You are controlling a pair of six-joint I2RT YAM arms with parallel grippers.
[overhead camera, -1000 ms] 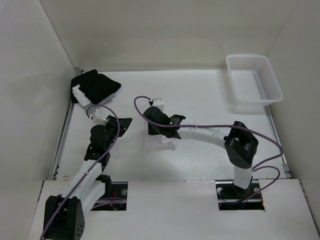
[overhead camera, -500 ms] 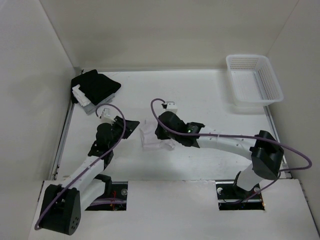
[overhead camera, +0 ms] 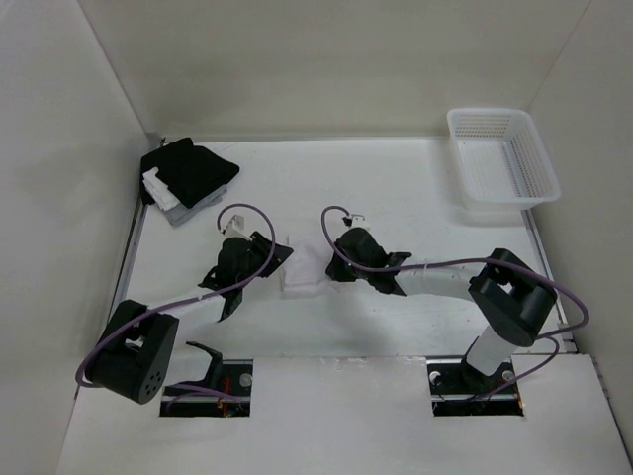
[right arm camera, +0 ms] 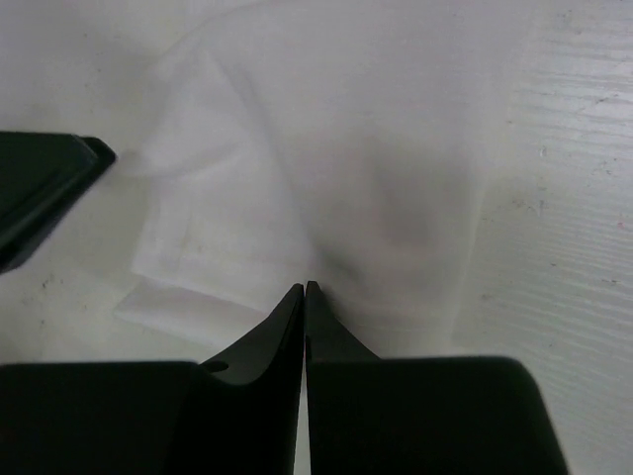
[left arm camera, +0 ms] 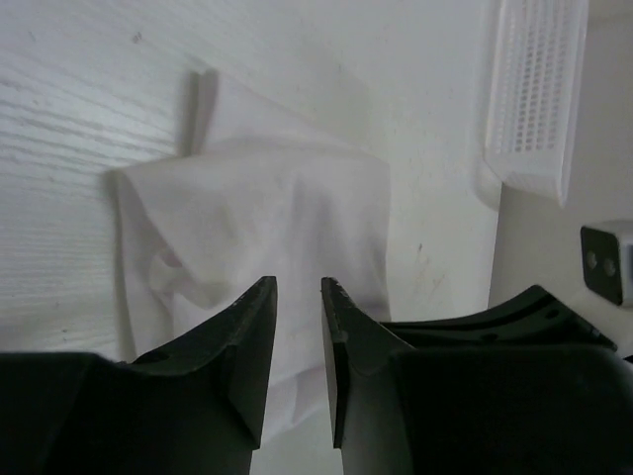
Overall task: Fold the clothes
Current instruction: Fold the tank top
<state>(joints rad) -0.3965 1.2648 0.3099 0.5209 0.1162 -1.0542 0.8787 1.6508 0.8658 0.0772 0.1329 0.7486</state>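
With the clothes (overhead camera: 302, 269) lying crumpled between them, the right gripper (right arm camera: 305, 289), clenched seemingly on a pinch of cloth, should lift slowly while the left gripper (left arm camera: 297, 292), jaws slightly apart and empty, takes the opposite edge to keep the fold flat.

Setting: robot test cell, laboratory type.
Enclosure: plain white walls (overhead camera: 326, 69) around a white table (overhead camera: 396, 188).
Fixtures: cabled left arm (overhead camera: 188, 312) and right arm (overhead camera: 435, 279), bolted at the near edge.
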